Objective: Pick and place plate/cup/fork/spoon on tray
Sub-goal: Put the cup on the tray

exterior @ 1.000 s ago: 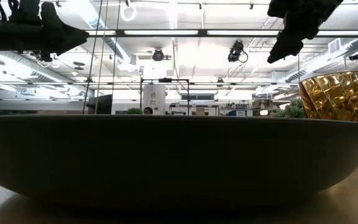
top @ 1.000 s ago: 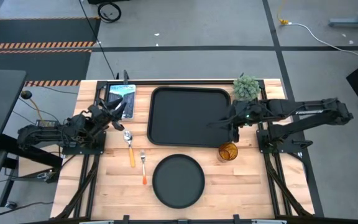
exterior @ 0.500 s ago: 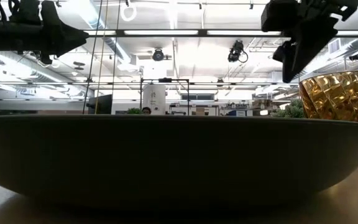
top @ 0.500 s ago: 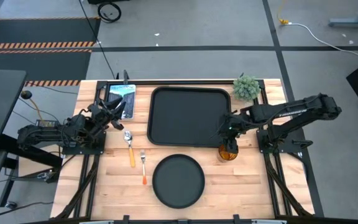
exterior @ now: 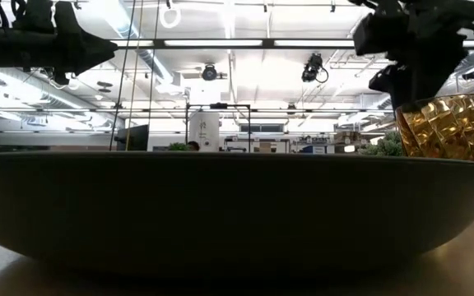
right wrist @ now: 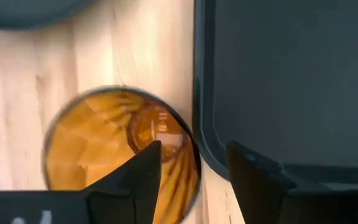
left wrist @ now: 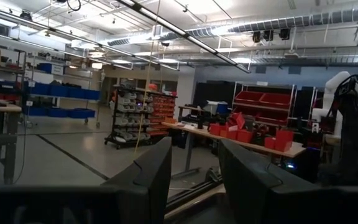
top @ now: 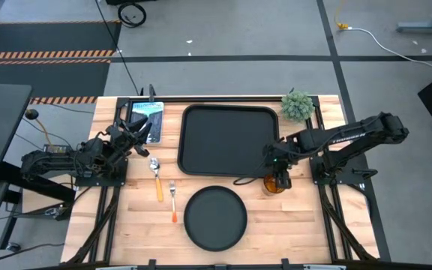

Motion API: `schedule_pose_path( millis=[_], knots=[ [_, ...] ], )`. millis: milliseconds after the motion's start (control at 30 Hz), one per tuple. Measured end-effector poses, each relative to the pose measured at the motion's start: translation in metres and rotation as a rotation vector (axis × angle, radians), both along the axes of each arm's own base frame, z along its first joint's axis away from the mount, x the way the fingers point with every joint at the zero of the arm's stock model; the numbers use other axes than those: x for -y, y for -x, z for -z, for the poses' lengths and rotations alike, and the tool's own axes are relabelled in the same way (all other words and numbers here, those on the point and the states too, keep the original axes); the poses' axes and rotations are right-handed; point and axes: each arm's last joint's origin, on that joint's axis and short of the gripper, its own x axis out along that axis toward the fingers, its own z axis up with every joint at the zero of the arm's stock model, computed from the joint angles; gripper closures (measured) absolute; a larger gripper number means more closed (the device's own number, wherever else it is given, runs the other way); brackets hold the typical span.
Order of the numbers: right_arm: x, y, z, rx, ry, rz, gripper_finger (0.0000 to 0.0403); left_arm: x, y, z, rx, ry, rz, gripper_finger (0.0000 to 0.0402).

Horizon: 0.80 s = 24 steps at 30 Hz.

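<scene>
High view puts the right hand (top: 279,178) directly above the cup (top: 274,184), which stands on the wooden surface (top: 313,225) just beside the tray (top: 227,139). Its fingers (right wrist: 135,180) are apart, straddling the cup's rim on the tray side. Over at the surface's left edge, the left hand (top: 136,135) waits with fingers apart.

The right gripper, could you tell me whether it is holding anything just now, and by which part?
Nothing is held. The right gripper hangs open over the cup's rim, one finger above its mouth, beside the tray.
</scene>
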Motion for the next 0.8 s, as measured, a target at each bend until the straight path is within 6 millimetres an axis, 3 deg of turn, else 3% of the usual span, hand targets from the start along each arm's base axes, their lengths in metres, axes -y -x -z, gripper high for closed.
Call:
schedule_pose_path(
  millis=[800],
  knots=[
    [-0.0003,0.0054,0.0068,-0.055,-0.006,0.043,0.0359,0.001,-0.0005,0.0004,-0.006,-0.002,0.014,0.026]
  ],
)
